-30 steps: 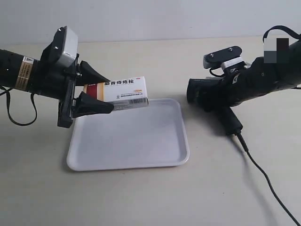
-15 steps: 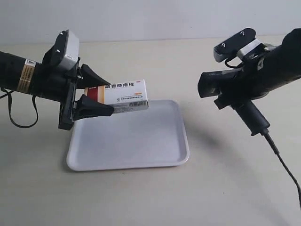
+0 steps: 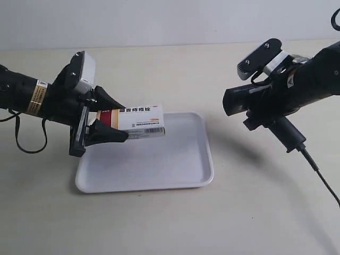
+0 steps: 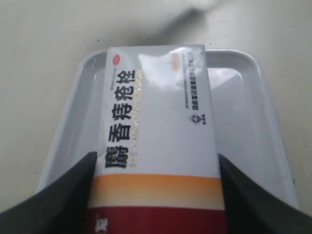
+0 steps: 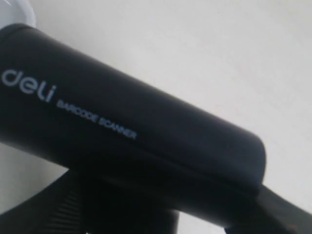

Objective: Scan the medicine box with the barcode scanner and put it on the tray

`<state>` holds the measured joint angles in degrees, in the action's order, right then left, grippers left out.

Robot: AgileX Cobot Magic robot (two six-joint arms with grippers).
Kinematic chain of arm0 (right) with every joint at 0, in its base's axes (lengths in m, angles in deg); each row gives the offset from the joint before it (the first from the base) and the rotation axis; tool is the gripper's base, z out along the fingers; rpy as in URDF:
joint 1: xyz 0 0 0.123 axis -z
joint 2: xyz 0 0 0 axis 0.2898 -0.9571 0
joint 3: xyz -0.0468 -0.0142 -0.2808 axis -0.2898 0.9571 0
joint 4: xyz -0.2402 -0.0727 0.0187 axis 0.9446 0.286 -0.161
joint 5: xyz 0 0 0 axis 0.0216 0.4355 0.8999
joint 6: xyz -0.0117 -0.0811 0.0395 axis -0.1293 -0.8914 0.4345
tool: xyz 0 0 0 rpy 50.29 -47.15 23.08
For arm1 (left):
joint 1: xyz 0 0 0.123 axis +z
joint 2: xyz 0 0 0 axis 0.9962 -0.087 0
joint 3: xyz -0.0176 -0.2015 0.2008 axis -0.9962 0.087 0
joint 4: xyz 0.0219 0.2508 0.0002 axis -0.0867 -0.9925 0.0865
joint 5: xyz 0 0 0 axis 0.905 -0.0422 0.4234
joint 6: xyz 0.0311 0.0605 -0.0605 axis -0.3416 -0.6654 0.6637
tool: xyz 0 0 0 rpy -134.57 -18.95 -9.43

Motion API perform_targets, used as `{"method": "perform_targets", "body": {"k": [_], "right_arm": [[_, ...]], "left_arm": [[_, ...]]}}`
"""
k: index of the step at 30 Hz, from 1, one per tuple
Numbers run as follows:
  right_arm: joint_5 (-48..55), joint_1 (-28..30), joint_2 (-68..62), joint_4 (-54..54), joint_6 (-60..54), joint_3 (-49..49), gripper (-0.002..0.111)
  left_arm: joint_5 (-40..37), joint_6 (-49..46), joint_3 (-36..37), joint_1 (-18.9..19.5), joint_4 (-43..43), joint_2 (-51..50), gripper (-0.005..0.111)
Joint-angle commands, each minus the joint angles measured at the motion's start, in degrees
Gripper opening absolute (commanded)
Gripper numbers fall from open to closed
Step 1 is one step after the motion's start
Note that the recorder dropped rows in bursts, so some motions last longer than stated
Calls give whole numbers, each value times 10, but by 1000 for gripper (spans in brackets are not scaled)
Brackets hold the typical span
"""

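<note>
The white medicine box (image 3: pixel 142 119), red and orange at its held end, hangs level over the left part of the white tray (image 3: pixel 159 164). My left gripper (image 3: pixel 125 121) is shut on it, and its barcode side faces the camera. The left wrist view shows the medicine box (image 4: pixel 156 122) pinched between both black fingers (image 4: pixel 68 200) of the left gripper (image 4: pixel 156 156), with the tray (image 4: pixel 243 107) below. My right gripper (image 3: pixel 268 109) is shut on the black barcode scanner (image 3: pixel 245 99), held above the table with its head pointing toward the box. The barcode scanner (image 5: pixel 122 122) fills the right wrist view.
The scanner's black cable (image 3: pixel 319 170) trails from the handle down across the beige table (image 3: pixel 239 212) to the exterior view's right edge. A gap of table separates the tray's right rim (image 3: pixel 210 154) from the scanner.
The right arm has lifted the scanner off the table and turned its head toward the box. The left arm with the box has shifted slightly lower.
</note>
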<state>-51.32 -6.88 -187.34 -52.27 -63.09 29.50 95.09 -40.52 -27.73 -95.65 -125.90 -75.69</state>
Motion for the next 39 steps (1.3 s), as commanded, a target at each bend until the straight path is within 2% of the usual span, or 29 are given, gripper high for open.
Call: {"method": "perform_targets", "body": {"k": [1,5,11,13,16,19,22,25,27,30,34,37,39], "right_arm": [[-22,1,-3,4,0,0,0],[-46,1,-8,4,51,0,0],[-91,1,-49,0,128,0,0],[-105,1,-67,0,148,-1,0],[-121,1,-87,0,160,-1,0],[-128,1,-101,0,161,-1,0],[-138,1,-111,0,166,-1,0],[-141,0,-114,0,176,-1,2],[-141,0,-114,0,181,-1,9],[-142,-3,-114,0,181,-1,27],[-144,-10,-113,0,190,-1,58],[-137,-12,-100,0,201,-1,83],[-128,-12,-80,0,201,-1,93]], "left_arm": [[-14,3,0,-1,8,-4,1],[-15,13,0,-1,49,-12,1],[-66,67,0,-3,82,-37,1],[-95,84,0,-10,103,-48,1],[-132,94,0,-34,91,-54,3],[-172,94,0,-62,79,-54,16],[-234,95,0,-86,81,-57,36],[-237,96,0,-96,81,-66,56],[-236,97,0,-99,73,-66,69],[-225,121,1,-99,40,-66,86],[-212,129,1,-99,35,-61,105],[-212,175,1,-98,11,-39,105],[-214,210,1,-98,8,-14,105]]}}
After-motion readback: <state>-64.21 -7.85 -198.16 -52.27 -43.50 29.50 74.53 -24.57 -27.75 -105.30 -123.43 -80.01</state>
